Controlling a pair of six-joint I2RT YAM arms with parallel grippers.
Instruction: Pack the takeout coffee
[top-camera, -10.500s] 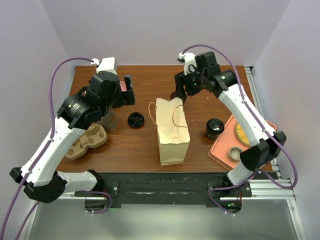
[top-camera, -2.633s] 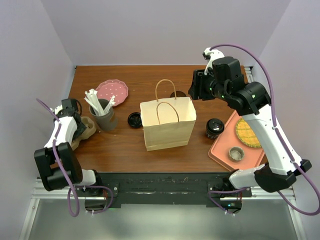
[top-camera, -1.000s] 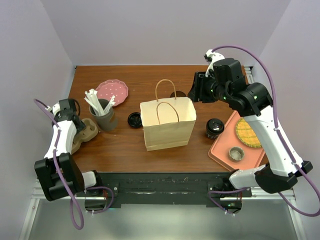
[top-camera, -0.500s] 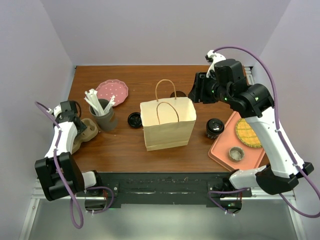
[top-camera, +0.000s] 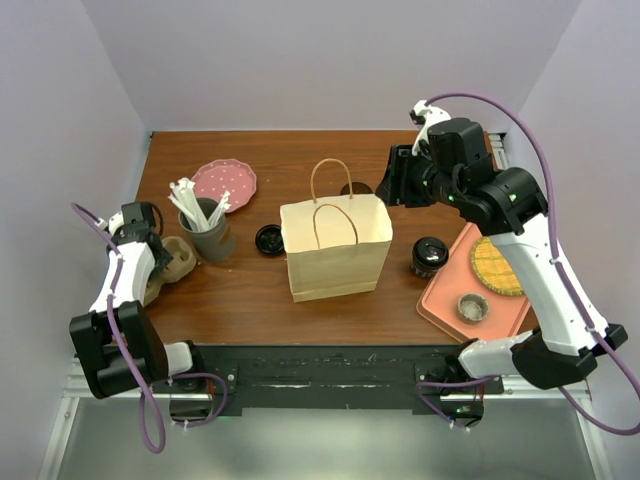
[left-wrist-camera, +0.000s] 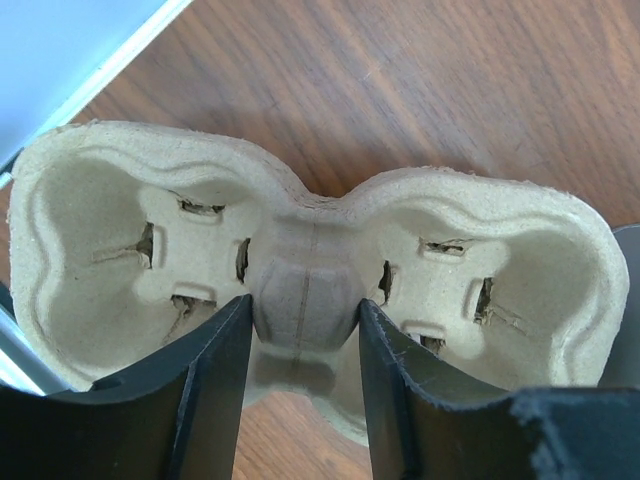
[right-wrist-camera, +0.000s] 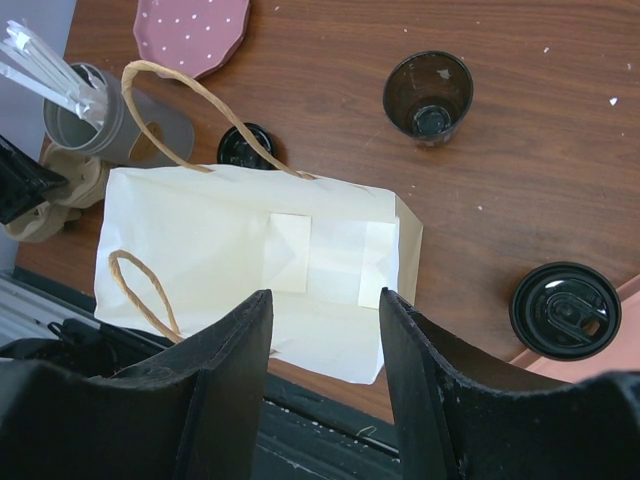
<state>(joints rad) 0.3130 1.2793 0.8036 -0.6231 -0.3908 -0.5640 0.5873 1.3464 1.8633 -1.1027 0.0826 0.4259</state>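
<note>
Takeout coffee (top-camera: 429, 256) outside the open paper bag (top-camera: 336, 255); right gripper (right-wrist-camera: 323, 310) part open; left gripper (left-wrist-camera: 305, 315) astride carrier (left-wrist-camera: 500, 250), grip unclear.

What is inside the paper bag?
Inside the paper bag only its own folded bottom shows, nothing packed. The right hand hangs high beyond its far right corner.

Paper bag (top-camera: 335, 255) cream, tan handles; plate (top-camera: 224, 183) pink, white-dotted; tray (top-camera: 440, 305) salmon; takeout coffee (top-camera: 429, 256) dark, black-lidded; cup carrier (left-wrist-camera: 305, 290) beige; worktop (top-camera: 250, 290) brown wood-grain
</note>
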